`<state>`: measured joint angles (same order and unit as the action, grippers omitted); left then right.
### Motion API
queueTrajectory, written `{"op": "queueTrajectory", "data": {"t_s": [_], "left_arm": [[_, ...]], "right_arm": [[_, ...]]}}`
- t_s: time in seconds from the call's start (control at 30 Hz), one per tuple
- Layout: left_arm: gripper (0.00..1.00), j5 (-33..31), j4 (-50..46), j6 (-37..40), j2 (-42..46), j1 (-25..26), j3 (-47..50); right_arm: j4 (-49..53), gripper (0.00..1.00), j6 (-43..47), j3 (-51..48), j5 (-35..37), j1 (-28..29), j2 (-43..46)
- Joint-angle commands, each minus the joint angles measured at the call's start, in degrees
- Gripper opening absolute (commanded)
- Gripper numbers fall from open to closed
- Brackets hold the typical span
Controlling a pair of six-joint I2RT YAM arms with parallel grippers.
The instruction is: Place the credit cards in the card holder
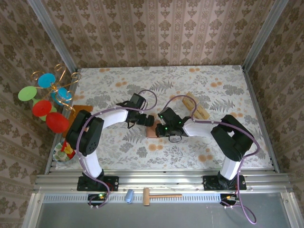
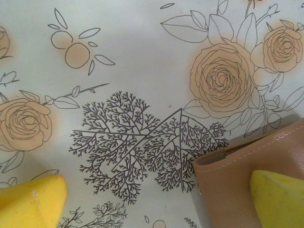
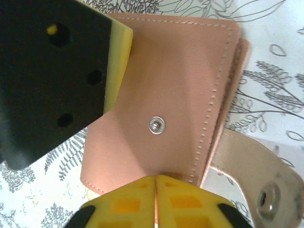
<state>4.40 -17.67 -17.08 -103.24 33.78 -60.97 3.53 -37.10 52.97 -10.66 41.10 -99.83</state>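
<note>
You are looking at the card holder (image 3: 171,85) lying folded on the flowered tablecloth (image 2: 133,71) at mid-table, its snap strap (image 3: 256,180) hanging loose. Your left gripper (image 2: 156,199) is hovering with its jaws wide apart, one finger over the holder's corner. Your right gripper (image 3: 156,202) is sitting at the holder's edge, jaws together.

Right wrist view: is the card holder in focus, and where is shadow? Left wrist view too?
Right wrist view: card holder sharp, stitching and snap clear, shadow darkening its middle down to the fingertips; left wrist view: tablecloth print crisp, yellow fingertips blurred.
</note>
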Motion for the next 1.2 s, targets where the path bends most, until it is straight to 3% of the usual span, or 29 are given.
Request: {"op": "queueTrajectory", "data": {"t_s": [0.0, 0.3, 0.43, 0.93, 1.17], "left_arm": [[1.0, -3.6, -1.4, -1.8, -1.0, -0.6, 2.1], [1.0, -3.3, 0.1, -2.4, -1.0, -0.7, 3.7], [1.0, -3.3, 0.4, -2.4, -0.8, -0.7, 4.1], [1.0, -3.2, 0.9, -2.3, -0.2, -0.8, 4.7], [1.0, -3.0, 1.2, -2.3, -0.2, -0.9, 4.9]], "right_arm": [[5.8, 0.29, 2.0, 0.9, 2.8, -1.1, 5.4], [19.2, 1.0, 9.6, 5.0, 23.0, -1.5, 13.8], [20.6, 1.0, 11.9, 5.7, 28.6, -1.5, 15.7], [29.7, 1.0, 13.1, 12.5, 31.7, -2.0, 10.6], [29.1, 1.0, 12.4, 13.4, 21.4, -3.0, 7.6]]}}
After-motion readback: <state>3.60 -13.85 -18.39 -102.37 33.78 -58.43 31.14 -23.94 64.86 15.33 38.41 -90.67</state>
